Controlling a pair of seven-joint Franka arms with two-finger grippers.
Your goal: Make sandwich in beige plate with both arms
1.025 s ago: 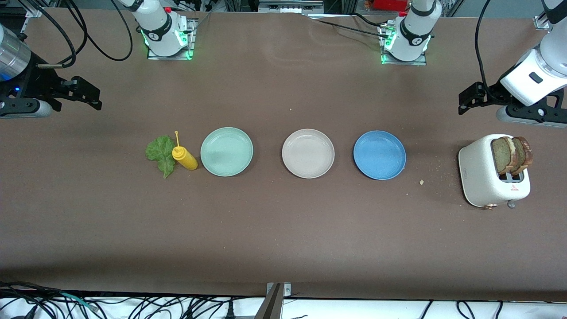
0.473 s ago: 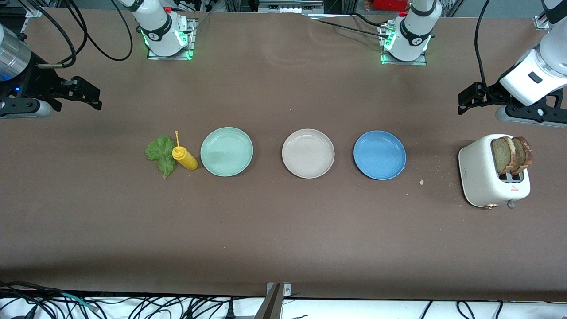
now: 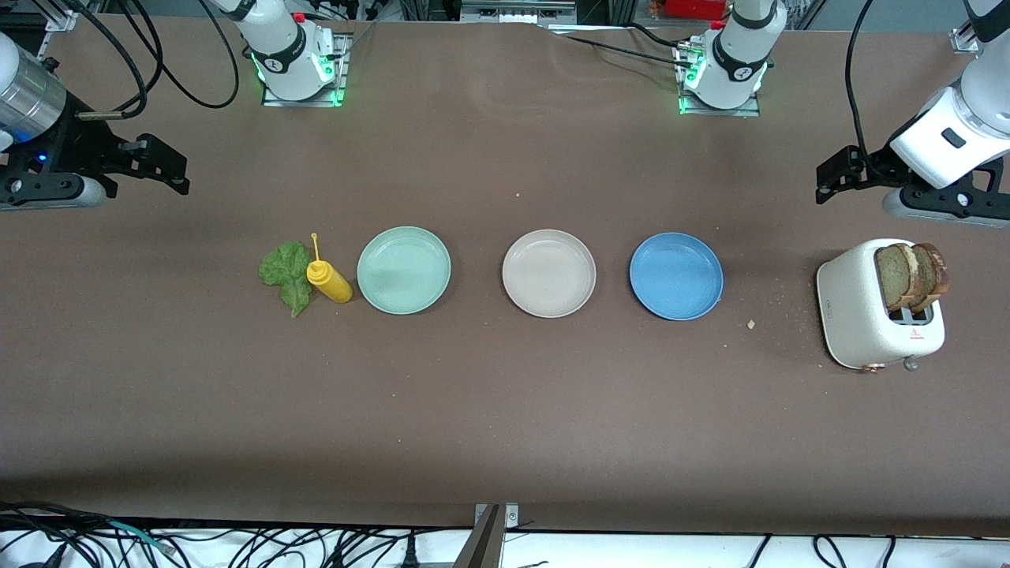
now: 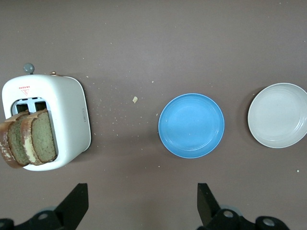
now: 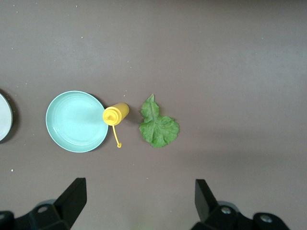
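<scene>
Our left gripper hangs with its jaws spread wide and empty over bare table near the toaster, at the left arm's end; in its wrist view both fingertips show well apart with nothing between them. Our right gripper is likewise wide open and empty, over bare table at the right arm's end, well apart from the toaster. Nothing of the sandwich is built yet, as we judge it: the two bread slices stand upright in the toaster's slots, leaning a little toward each other, and the lettuce leaf lies flat, far from the toaster, touching or just beside the yellow squeeze bottle. The beige plate sits bare in the middle of the row, with the blue plate between it and the toaster and the mint-green plate on its bottle side. To start well, we would bring the left gripper down over the outer slice, pinch it across its thin faces near the top crust, and lift straight up so the toaster does not tip. The slice looks crumbly, so a gentle squeeze suits. For the leaf, we should approach from the side away from the bottle.
</scene>
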